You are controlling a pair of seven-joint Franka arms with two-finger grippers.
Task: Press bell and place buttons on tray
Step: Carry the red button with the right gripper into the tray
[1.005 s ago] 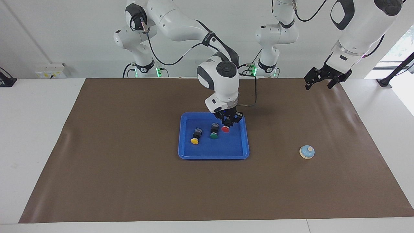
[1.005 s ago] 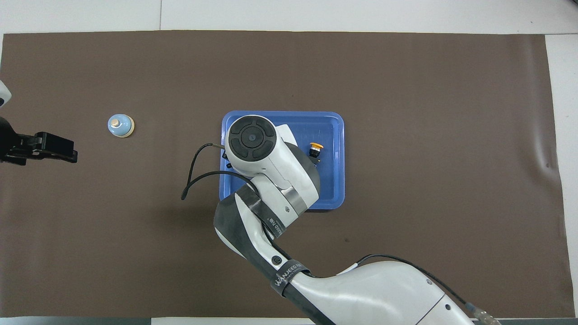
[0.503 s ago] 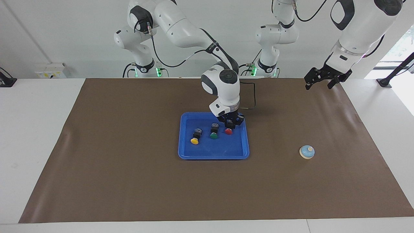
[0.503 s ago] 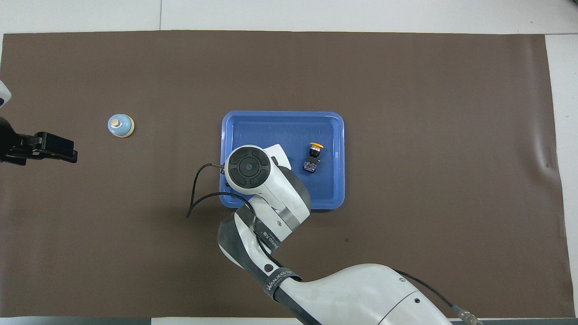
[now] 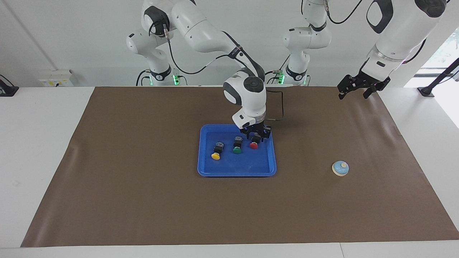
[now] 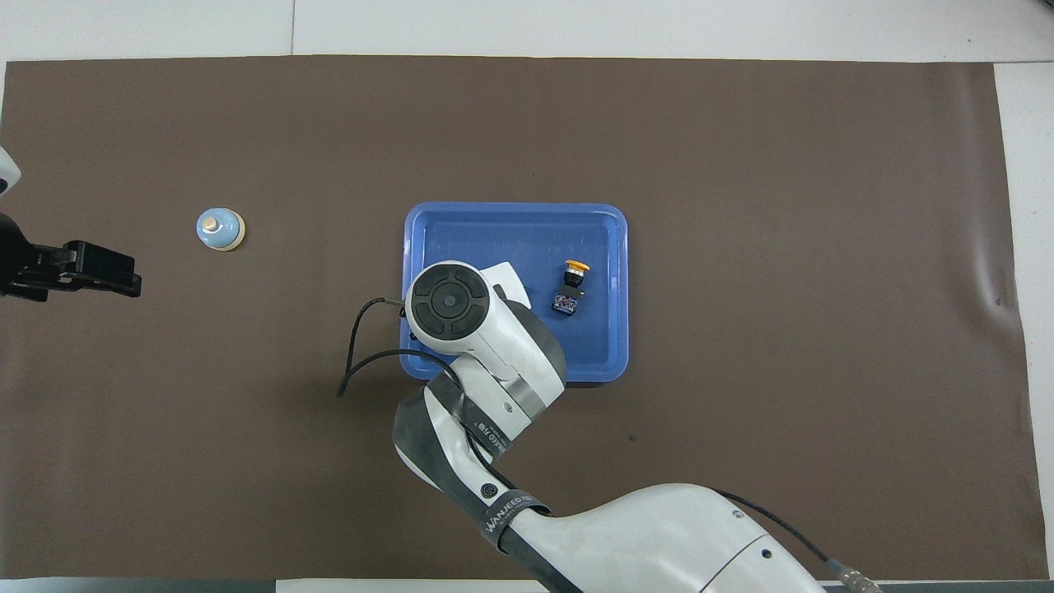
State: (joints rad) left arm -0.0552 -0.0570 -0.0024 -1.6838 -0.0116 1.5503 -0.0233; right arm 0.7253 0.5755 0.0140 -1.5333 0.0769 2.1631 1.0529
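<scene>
Brown mat [image 5: 143, 200] covers the white table [image 5: 36, 143]; right gripper [image 5: 255, 137] spread over the tray [image 5: 236, 171], left gripper [image 5: 358, 87] apart.

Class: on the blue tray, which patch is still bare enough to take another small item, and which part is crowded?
Bare: the tray's strip farthest from the robots. Crowded: the nearer half, where the yellow button, green button and red button lie in a row, only the red one under the right gripper.

White table [image 5: 43, 150] under a brown mat [image 5: 143, 200] — plain white wall [image 5: 71, 36] with a socket box [image 5: 55, 78] at its foot, and a bright window [image 5: 443, 50] at one end.
</scene>
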